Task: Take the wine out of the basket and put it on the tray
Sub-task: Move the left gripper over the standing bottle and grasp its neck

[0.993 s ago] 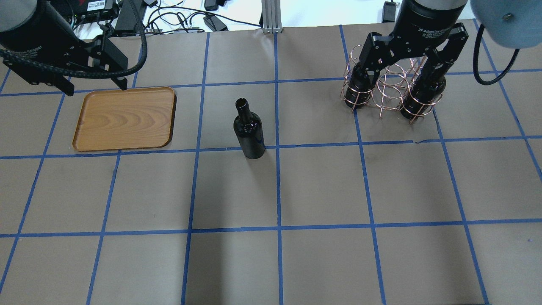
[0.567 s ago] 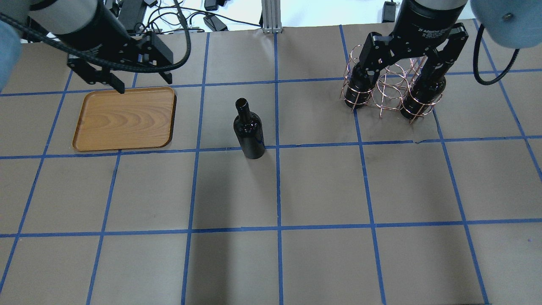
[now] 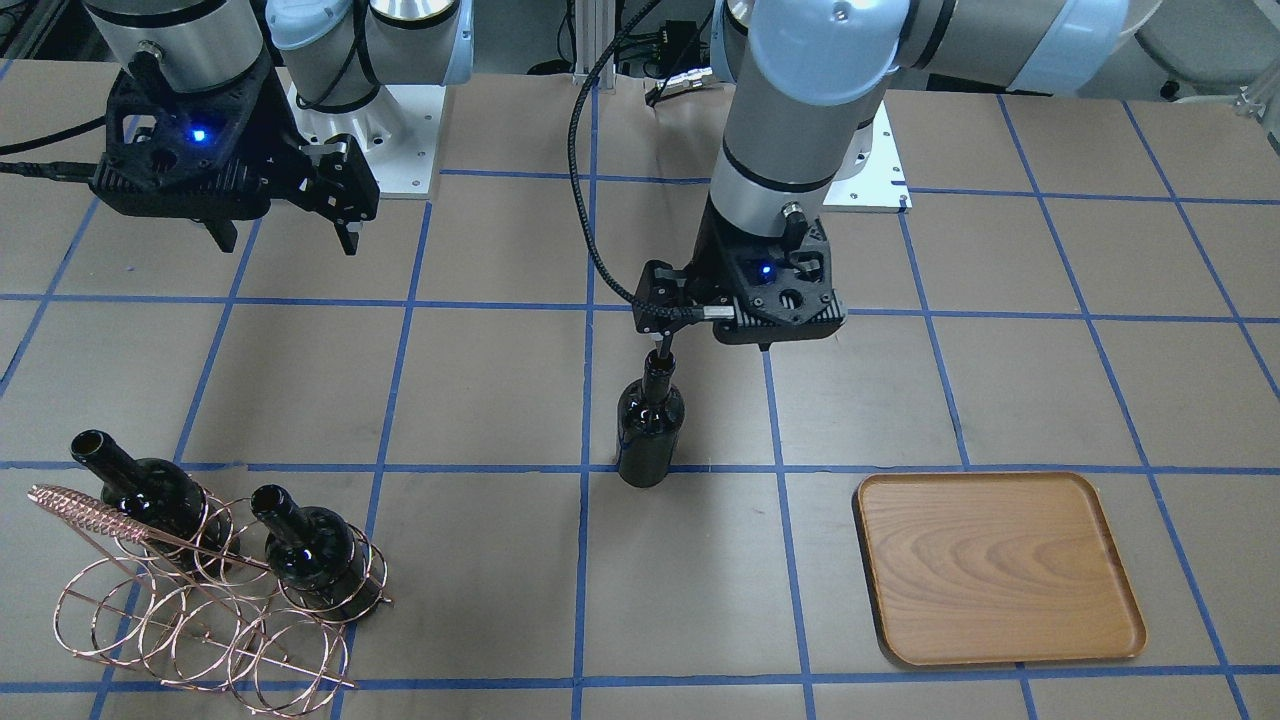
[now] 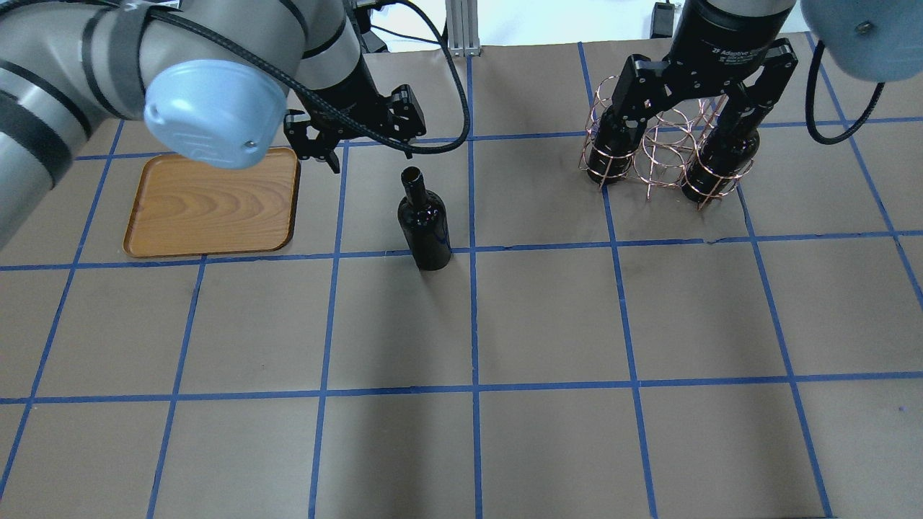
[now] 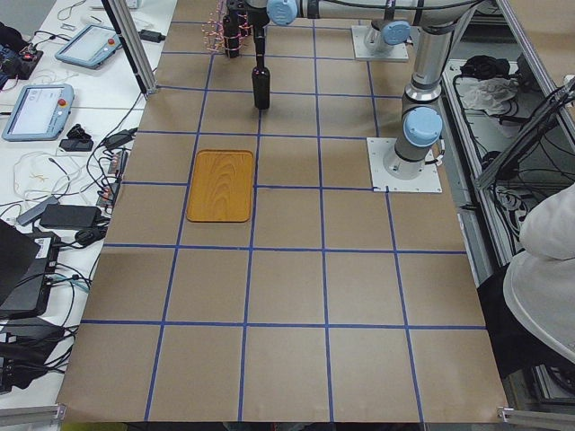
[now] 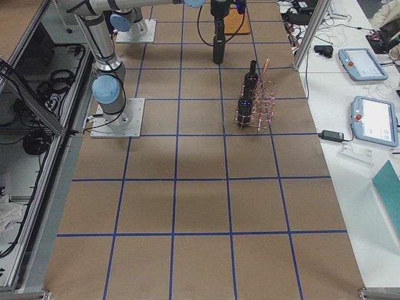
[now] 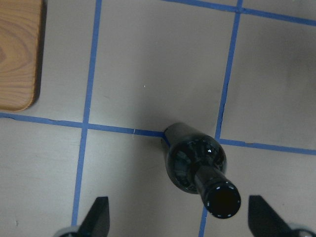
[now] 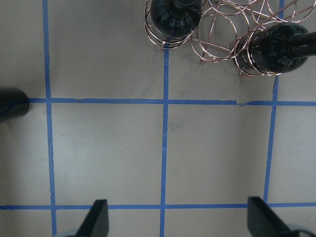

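One wine bottle (image 4: 424,223) stands upright on the table's middle, outside the basket; it also shows in the front view (image 3: 650,425) and the left wrist view (image 7: 197,165). My left gripper (image 4: 364,148) is open and empty, hovering above the bottle's mouth, slightly toward the tray; the mouth lies between its fingertips (image 7: 96,219). The copper wire basket (image 4: 667,155) holds two more bottles (image 3: 140,485) (image 3: 310,550). My right gripper (image 3: 285,240) is open and empty, high above the table on the robot's side of the basket. The wooden tray (image 4: 213,202) lies empty.
Brown paper with a blue tape grid covers the table. The basket's long twisted handle (image 3: 110,520) sticks up. Cables and electronics (image 4: 288,36) and a metal post (image 4: 461,29) stand at the far edge. Tablets (image 6: 375,119) lie on a side bench.
My left arm has swung right, from over the tray's far edge to above the standing bottle, still open. The right arm, bottles, basket and tray have not moved.
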`<state>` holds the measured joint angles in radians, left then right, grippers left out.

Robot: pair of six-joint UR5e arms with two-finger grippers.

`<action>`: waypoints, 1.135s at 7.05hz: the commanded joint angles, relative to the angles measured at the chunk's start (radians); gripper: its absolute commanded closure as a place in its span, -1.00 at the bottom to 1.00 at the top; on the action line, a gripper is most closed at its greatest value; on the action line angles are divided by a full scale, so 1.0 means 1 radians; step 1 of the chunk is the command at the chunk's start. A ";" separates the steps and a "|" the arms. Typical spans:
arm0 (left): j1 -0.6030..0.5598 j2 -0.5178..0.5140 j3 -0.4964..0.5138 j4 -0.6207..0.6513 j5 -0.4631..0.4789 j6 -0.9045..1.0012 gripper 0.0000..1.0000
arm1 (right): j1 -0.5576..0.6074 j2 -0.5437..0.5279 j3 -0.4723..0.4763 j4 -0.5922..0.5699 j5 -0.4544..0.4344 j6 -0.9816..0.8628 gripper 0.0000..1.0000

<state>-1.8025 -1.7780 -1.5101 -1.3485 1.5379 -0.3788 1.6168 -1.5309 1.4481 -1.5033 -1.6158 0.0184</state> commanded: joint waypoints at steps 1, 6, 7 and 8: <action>-0.046 -0.063 0.014 0.023 0.007 -0.035 -1.00 | 0.000 0.000 0.000 0.000 -0.001 0.000 -1.00; -0.047 -0.083 0.011 0.008 0.002 0.011 0.48 | 0.000 0.000 0.000 0.002 0.000 0.000 -1.00; -0.047 -0.081 0.011 0.008 -0.001 0.011 0.78 | 0.000 0.000 0.000 0.002 -0.001 0.000 -1.00; -0.046 -0.074 0.014 0.008 -0.001 0.012 1.00 | 0.000 0.000 0.000 0.002 -0.001 0.000 -1.00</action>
<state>-1.8494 -1.8577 -1.4978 -1.3403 1.5384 -0.3684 1.6168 -1.5309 1.4481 -1.5018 -1.6165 0.0184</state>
